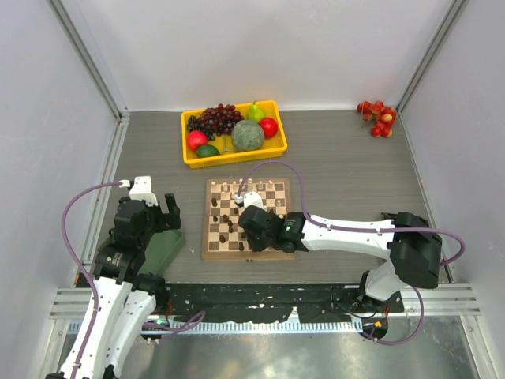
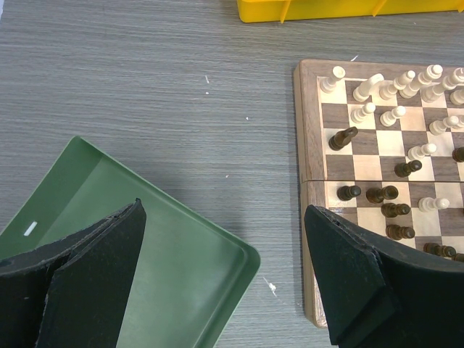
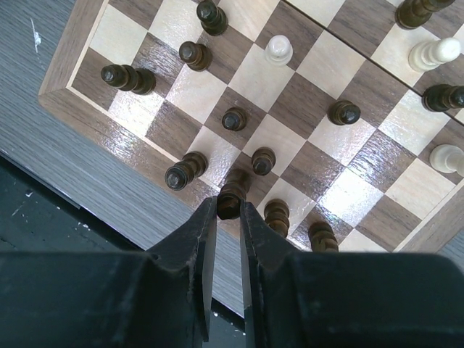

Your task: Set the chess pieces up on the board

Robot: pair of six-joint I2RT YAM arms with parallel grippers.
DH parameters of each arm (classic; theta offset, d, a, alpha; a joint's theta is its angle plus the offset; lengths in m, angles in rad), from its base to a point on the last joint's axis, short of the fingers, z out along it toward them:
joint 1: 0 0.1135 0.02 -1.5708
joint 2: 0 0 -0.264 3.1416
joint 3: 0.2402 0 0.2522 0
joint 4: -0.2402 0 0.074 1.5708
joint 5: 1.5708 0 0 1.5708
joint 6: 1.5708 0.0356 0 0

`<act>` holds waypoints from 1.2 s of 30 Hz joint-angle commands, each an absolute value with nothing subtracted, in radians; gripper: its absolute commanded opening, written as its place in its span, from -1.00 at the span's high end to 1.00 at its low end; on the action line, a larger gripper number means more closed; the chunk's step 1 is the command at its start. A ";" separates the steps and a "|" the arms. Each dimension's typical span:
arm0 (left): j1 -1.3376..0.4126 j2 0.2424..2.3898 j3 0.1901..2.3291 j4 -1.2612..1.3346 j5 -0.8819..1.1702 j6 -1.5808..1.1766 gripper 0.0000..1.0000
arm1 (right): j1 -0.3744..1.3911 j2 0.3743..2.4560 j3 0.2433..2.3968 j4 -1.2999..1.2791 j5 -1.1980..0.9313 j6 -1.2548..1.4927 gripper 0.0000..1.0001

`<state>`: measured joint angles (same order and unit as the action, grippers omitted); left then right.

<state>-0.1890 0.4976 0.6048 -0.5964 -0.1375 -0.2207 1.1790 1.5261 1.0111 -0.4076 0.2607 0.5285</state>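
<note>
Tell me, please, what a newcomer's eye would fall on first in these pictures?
Probably the chessboard in the middle, its pale and dark pieces scattered out of order, with the right gripper closed on a dark piece by the board's near edge. Next, the yellow tray of bright fruit beyond it, and the left gripper wide open above a green tray.

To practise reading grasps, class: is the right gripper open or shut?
Shut on a dark chess piece: the right wrist view shows the right gripper with its two fingers pressed against the piece's sides, above the chessboard.
</note>
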 commanded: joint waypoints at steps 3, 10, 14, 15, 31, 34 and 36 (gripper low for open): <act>-0.192 0.495 0.603 -0.572 -0.126 -0.212 -0.98 | 1.189 1.502 1.061 -0.422 0.301 0.520 0.56; -0.192 0.494 0.603 -0.572 -0.126 -0.212 -0.98 | 1.193 1.506 1.062 -0.431 0.310 0.519 0.54; -0.192 0.494 0.603 -0.572 -0.126 -0.212 -0.98 | 1.193 1.517 1.069 -0.428 0.302 0.519 0.44; -0.192 0.494 0.603 -0.572 -0.126 -0.212 -0.98 | 1.192 1.520 1.069 -0.428 0.302 0.517 0.41; -0.192 0.494 0.601 -0.572 -0.123 -0.210 -0.98 | 1.195 1.447 1.098 -0.359 0.273 0.436 0.04; -0.192 0.494 0.601 -0.572 -0.123 -0.210 -0.98 | 1.195 1.482 1.121 -0.353 0.221 0.416 0.02; -0.192 0.494 0.601 -0.572 -0.123 -0.210 -0.98 | 1.198 1.514 1.137 -0.353 0.186 0.408 0.03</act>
